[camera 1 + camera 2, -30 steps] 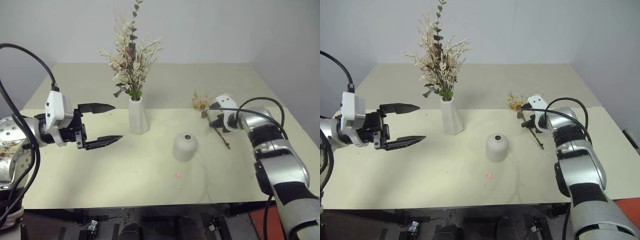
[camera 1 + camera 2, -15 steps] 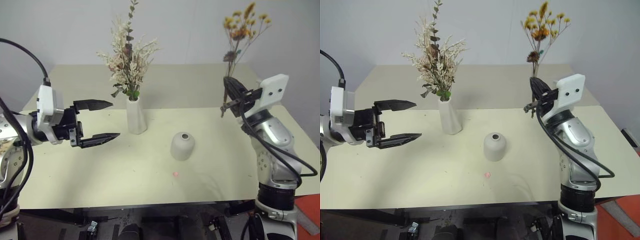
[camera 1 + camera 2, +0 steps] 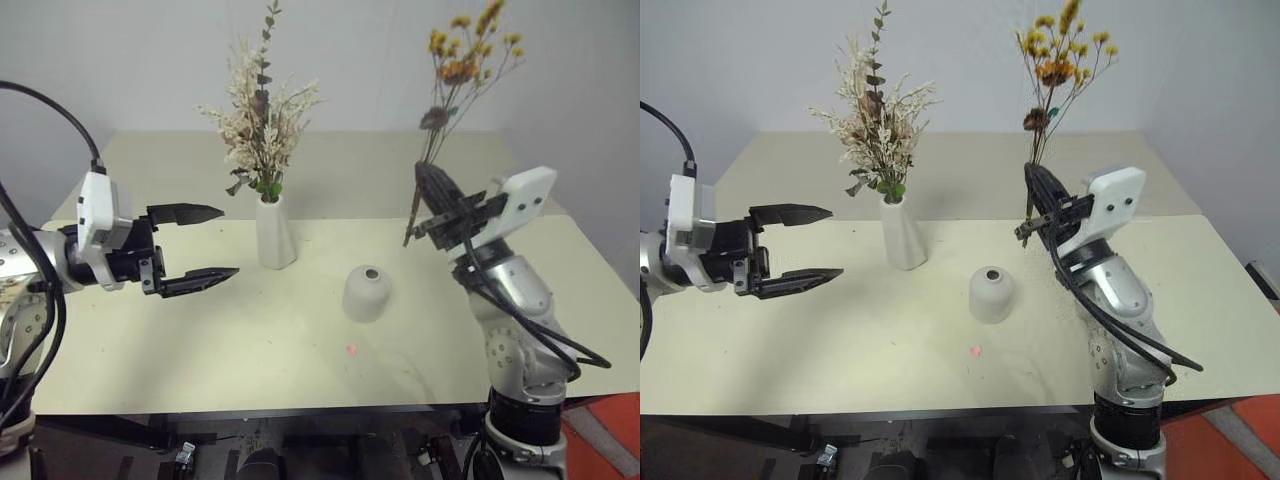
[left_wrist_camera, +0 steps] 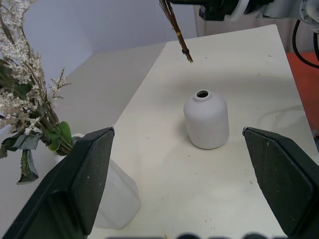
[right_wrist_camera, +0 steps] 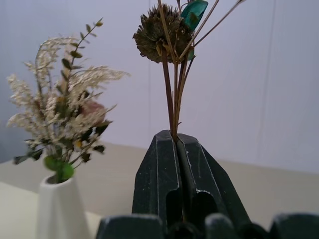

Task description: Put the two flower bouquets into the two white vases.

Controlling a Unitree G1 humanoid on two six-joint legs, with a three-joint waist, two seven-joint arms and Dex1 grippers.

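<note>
Right eye view: small bunch clamped at lower stems by right hand, held upright above squat vase on tabletop. Stems judged thin, brittle, light. Left hand spread wide, empty. Big bunch seated in tall vase.

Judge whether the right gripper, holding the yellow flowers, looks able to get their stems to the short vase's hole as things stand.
Probably yes. The right gripper holds the yellow flowers upright in the air, near the short vase. Its top hole is open, and nothing stands between them. The left gripper hangs open well off to the side.
</note>
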